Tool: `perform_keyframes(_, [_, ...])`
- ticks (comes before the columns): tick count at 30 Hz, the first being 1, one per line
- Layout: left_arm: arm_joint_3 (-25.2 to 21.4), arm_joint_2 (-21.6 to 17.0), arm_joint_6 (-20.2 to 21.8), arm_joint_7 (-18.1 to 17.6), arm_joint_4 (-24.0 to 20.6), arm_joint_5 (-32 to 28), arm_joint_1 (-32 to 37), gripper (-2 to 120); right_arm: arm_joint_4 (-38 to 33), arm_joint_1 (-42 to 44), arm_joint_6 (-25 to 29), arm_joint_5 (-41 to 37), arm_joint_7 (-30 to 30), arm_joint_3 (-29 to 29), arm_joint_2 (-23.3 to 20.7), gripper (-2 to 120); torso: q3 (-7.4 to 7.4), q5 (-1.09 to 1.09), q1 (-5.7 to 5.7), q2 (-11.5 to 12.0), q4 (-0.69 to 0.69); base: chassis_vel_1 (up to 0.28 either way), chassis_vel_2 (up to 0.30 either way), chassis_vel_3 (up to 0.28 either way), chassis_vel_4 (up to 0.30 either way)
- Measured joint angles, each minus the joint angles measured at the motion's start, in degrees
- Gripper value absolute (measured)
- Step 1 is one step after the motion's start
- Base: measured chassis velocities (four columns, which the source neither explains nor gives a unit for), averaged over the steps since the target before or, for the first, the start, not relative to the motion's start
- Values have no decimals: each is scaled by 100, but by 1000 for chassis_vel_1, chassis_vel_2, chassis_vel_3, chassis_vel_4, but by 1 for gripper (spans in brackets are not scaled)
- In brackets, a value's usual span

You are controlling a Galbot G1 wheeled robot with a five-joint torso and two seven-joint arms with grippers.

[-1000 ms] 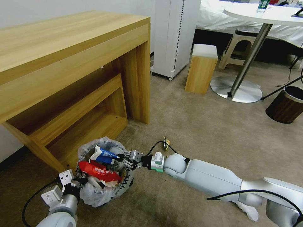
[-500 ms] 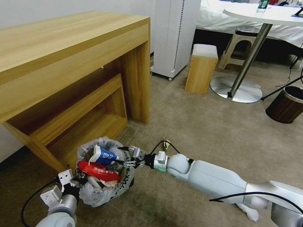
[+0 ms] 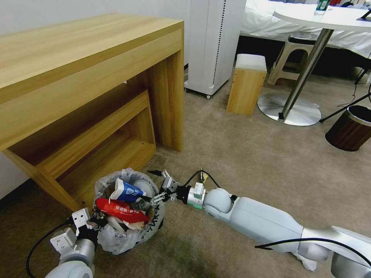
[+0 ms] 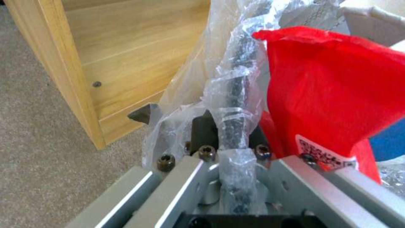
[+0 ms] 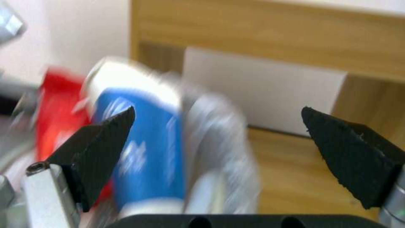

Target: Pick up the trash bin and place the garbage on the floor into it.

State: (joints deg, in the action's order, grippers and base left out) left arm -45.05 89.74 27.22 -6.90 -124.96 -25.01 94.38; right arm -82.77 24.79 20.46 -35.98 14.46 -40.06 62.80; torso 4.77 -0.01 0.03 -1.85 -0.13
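Trash bin: the trash bin (image 3: pixel 129 216) sits low by the foot of the wooden desk (image 3: pixel 89 77), close to the beige floor (image 3: pixel 251 162). Whether it rests on the carpet or hangs just clear of it, I can't tell.

Left gripper: the left gripper (image 3: pixel 94 224) has the bin's near rim. The left wrist view shows its fingers closed over the black rim with the crinkled plastic liner (image 4: pixel 230 104) pinched in between. A firm hold, by the look of it.

Right gripper: the right gripper (image 3: pixel 158 186) hangs at the bin's far edge, jaws spread wide and nothing between them. The right wrist view confirms it, with both black fingertips (image 5: pixel 105 136) well apart.

Garbage in the bin: it's heaped high. The blue-white paper cup (image 3: pixel 127 190) lies tilted on top, the red wrapper (image 3: pixel 121 209) stretches across the middle, and pale crumpled bits are tucked below.

Garbage on the floor: a small yellowish scrap (image 3: pixel 203 176) lies just beside the right wrist, and something white (image 3: pixel 305 260) pokes out under the right forearm. Too little of it is in view to name it.

Step in hand: I'd call it the release, with the cup lying loose in the pile and the open jaws beside it.

Next move: likely clearing the right arm from the rim without snagging the liner, then going for the scrap near the wrist. The left hold needs to stay steady, because the pile is high and could spill.
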Motion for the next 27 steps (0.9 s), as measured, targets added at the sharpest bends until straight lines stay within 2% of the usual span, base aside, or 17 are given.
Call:
perform_keyframes(5, [-40, 24, -8, 2, -39, 8, 21, 0, -212, 42, -74, -273, -182, 417, 39, 100, 0, 0, 0, 0, 1, 0, 0, 0, 0])
perform_keyframes(11, [-53, 66, -19, 5, -78, 26, 14, 0, -534, 176, -309, -563, -445, 1388, 64, 100, 0, 2, 0, 0, -1, 0, 0, 0, 0])
perform_keyframes(12, [-53, 66, -19, 5, -78, 26, 14, 0, -534, 176, -309, -563, -445, 1388, 64, 100, 0, 2, 0, 0, -1, 0, 0, 0, 0])
perform_keyframes(16, [-71, 90, -24, 9, -113, 45, 16, 0, -724, 304, -434, -681, -571, 2151, 56, 100, 0, 1, 0, 0, 0, 0, 0, 0, 0])
perform_keyframes(20, [-91, 96, -30, 10, -119, 50, 19, 0, -800, 368, -463, -692, -631, 2528, 13, 100, 0, 0, 0, -1, 0, 0, 0, 0, 0])
perform_keyframes(27, [-120, 101, -68, 18, -203, 69, -3, 0, -1094, 832, -721, -426, -1141, 3841, -155, 100, 0, 3, 0, 0, -1, 0, 0, 0, 0])
